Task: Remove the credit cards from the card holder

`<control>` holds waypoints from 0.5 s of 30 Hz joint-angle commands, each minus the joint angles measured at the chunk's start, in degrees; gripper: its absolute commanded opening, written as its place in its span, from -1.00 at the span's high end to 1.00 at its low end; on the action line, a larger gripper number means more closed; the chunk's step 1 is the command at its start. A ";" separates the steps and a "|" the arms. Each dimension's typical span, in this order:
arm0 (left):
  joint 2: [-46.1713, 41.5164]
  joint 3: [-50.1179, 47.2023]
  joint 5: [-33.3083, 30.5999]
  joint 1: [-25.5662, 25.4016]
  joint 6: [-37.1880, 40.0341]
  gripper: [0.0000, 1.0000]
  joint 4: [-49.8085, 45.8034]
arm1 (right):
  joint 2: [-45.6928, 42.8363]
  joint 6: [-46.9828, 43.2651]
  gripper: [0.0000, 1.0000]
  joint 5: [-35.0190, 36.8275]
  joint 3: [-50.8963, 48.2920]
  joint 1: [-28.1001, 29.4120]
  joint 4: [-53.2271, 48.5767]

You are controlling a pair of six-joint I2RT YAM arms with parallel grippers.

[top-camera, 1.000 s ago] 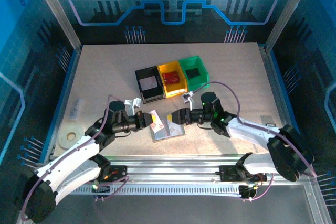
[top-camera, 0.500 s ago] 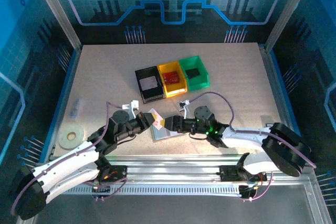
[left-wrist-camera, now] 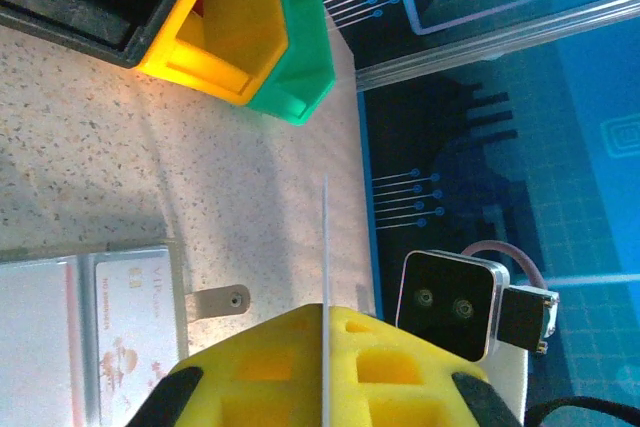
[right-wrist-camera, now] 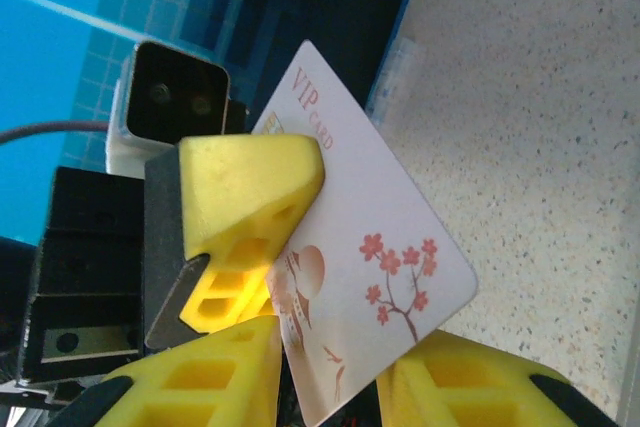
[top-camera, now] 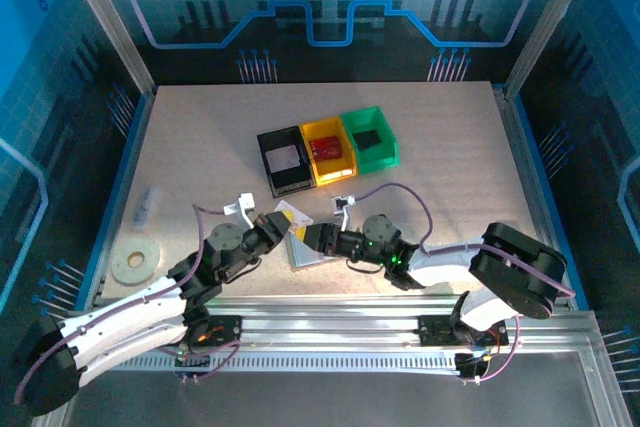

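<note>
The card holder (top-camera: 325, 252) lies open and flat on the table near the front edge; in the left wrist view it is the grey wallet (left-wrist-camera: 40, 342) with a whitish VIP card (left-wrist-camera: 135, 332) in a sleeve. My left gripper (top-camera: 278, 221) is shut on a whitish credit card (top-camera: 291, 213), held just left of and above the holder. That card appears edge-on (left-wrist-camera: 325, 237) between my left gripper's (left-wrist-camera: 325, 322) yellow pads. In the right wrist view the blossom-printed card (right-wrist-camera: 370, 247) dips between the spread fingers of my right gripper (right-wrist-camera: 330, 387), which is open over the holder (top-camera: 308, 237).
Black (top-camera: 284, 162), yellow (top-camera: 328, 150) and green (top-camera: 369, 138) bins stand in a row behind the holder, holding a white card, a reddish card and a black block. A tape roll (top-camera: 132, 260) lies at the left front.
The right gripper has drawn left and toward the front edge. The left gripper kept the whitish card near the holder; the right gripper closed in on the card.
</note>
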 commanded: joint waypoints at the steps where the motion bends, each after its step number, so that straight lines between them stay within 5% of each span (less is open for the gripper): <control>1: -1.15 -2.43 -1.52 -1.35 -1.46 1.00 3.32 | -1.16 -2.89 0.43 5.27 -1.41 1.18 8.27; 15: -1.01 -4.29 -0.85 -2.84 -2.31 1.00 6.64 | 1.62 -2.04 0.74 6.12 -1.90 0.69 16.19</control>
